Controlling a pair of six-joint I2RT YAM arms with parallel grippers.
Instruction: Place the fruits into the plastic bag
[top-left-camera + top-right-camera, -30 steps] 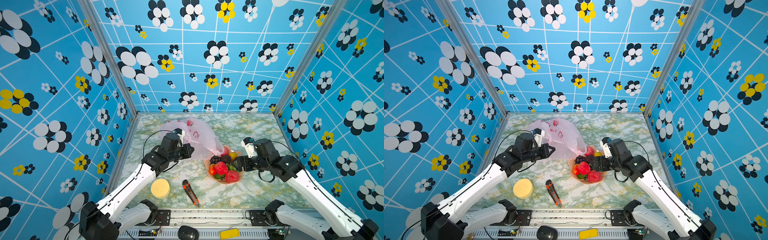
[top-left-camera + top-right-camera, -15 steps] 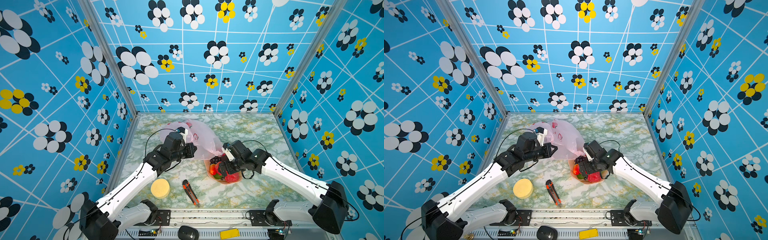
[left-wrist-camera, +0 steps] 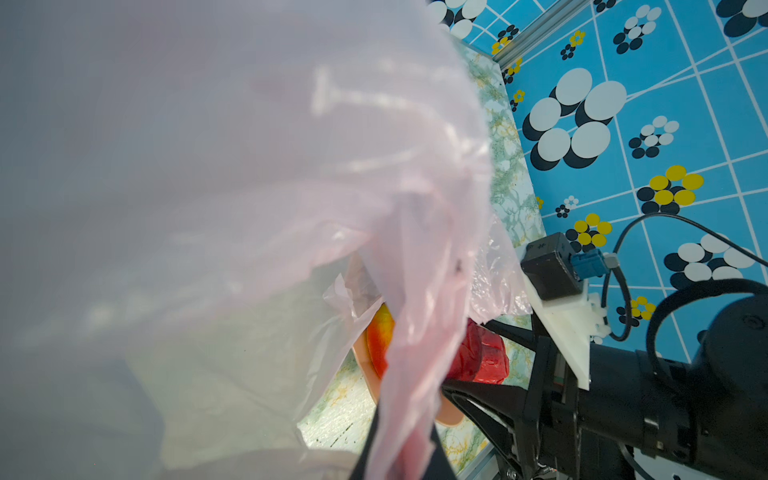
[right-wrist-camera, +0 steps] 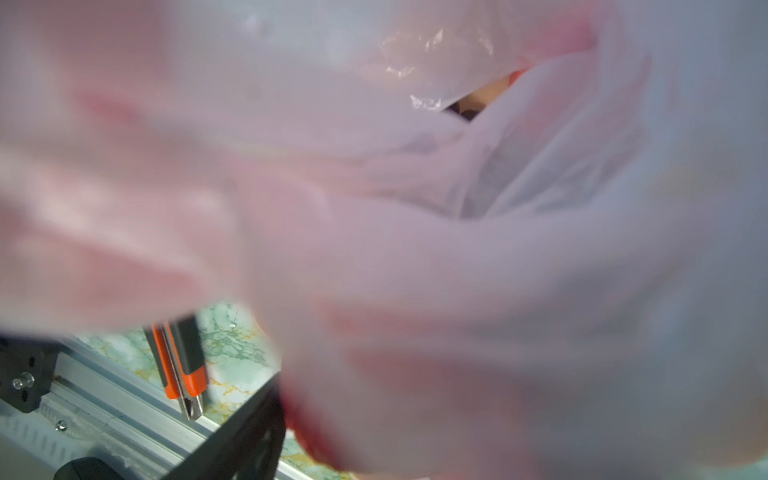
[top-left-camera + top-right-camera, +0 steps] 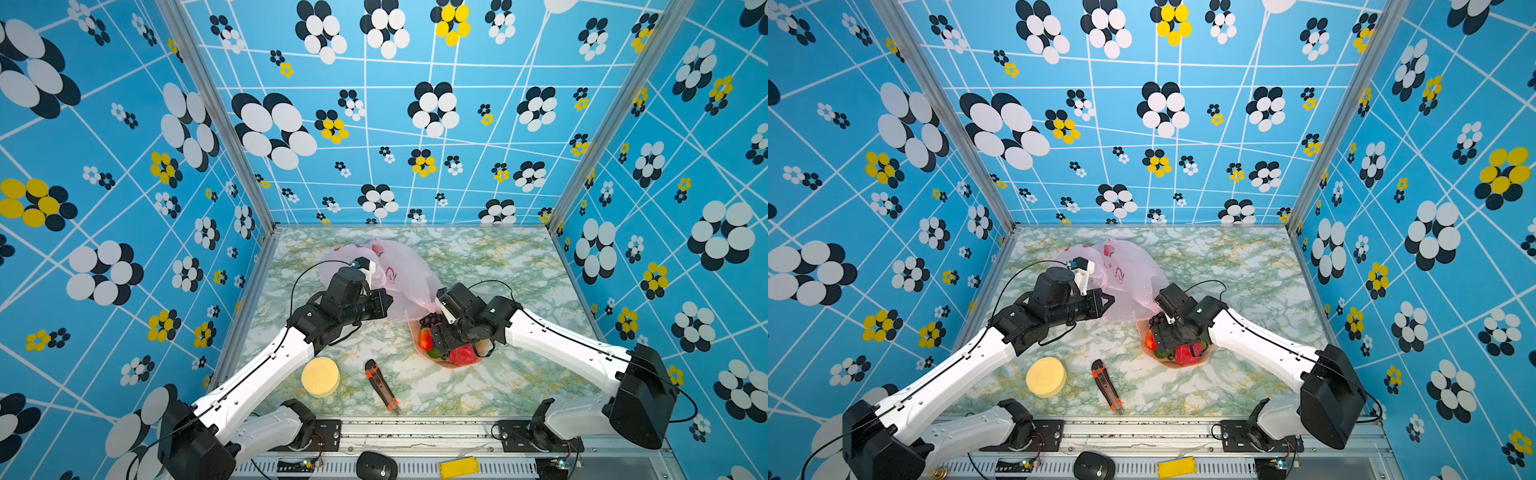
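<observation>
Pink crinkly plastic bag (image 5: 401,270) pinched by left gripper (image 5: 385,304). Right gripper (image 3: 465,355) has swung over salmon scalloped bowl (image 5: 454,365) at bag's 5 o'clock, jaws spread astride bumpy red fruit (image 3: 484,357): pick likely next.

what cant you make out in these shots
- Fruits: both top views, right arm covers most of the bowl.
- Right gripper: left wrist view, bag hides its tips; grip on the red fruit unclear.
- Bag's inside: every view, crumpled film hides it.
- Right wrist view: blurred bag fills it.
</observation>
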